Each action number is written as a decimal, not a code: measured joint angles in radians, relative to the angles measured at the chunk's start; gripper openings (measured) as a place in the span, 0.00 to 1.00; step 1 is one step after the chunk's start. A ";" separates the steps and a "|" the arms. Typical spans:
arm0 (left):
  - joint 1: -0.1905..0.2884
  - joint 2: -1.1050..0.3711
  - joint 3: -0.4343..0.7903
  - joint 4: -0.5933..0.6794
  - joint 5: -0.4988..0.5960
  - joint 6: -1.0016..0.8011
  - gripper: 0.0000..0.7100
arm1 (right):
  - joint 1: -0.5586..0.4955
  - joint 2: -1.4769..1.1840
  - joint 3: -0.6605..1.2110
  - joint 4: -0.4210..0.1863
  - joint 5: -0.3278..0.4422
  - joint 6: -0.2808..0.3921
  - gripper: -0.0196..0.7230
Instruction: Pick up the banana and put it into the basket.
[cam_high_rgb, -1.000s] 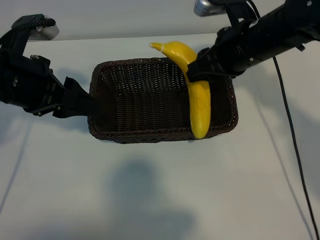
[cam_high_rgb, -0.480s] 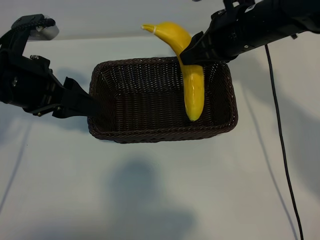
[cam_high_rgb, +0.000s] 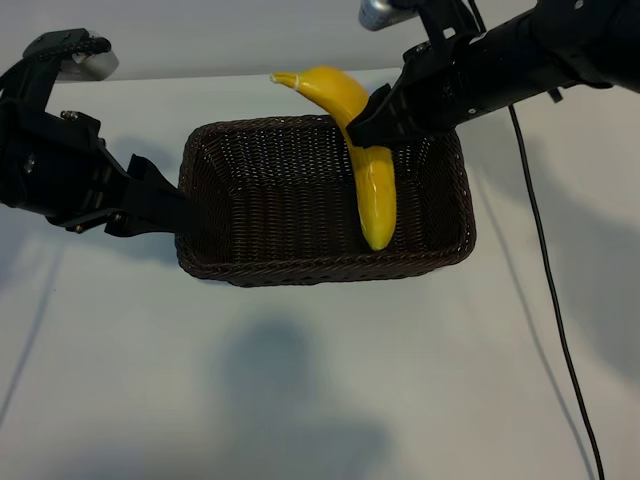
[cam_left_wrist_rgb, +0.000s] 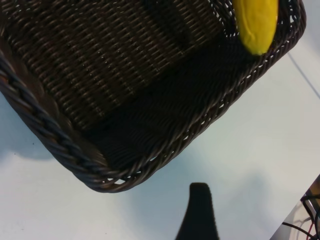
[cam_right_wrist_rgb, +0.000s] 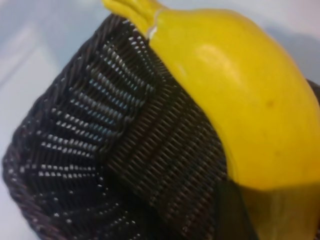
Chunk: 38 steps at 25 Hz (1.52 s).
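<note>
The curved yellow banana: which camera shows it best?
The exterior view: the curved yellow banana shows whole, stem to tip, over the dark woven wicker basket. The left wrist view catches its tip, the right wrist view its stem end.

Probably lab: bare white table (cam_high_rgb: 300, 380)

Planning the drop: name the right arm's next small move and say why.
Probably lower a little more, then open. The right pincer is shut on the banana, whose lower tip hangs inside the basket while the stem end sticks out above the far rim.
</note>
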 joint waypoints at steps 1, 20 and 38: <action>0.000 0.000 0.000 0.000 0.000 0.000 0.86 | 0.000 0.007 0.000 0.000 -0.001 -0.001 0.59; 0.000 0.000 0.000 0.001 -0.006 0.000 0.86 | 0.000 0.002 -0.010 -0.069 0.085 0.138 0.98; 0.000 0.000 0.000 0.003 -0.029 0.001 0.86 | -0.030 -0.134 -0.031 -0.360 0.331 0.373 0.94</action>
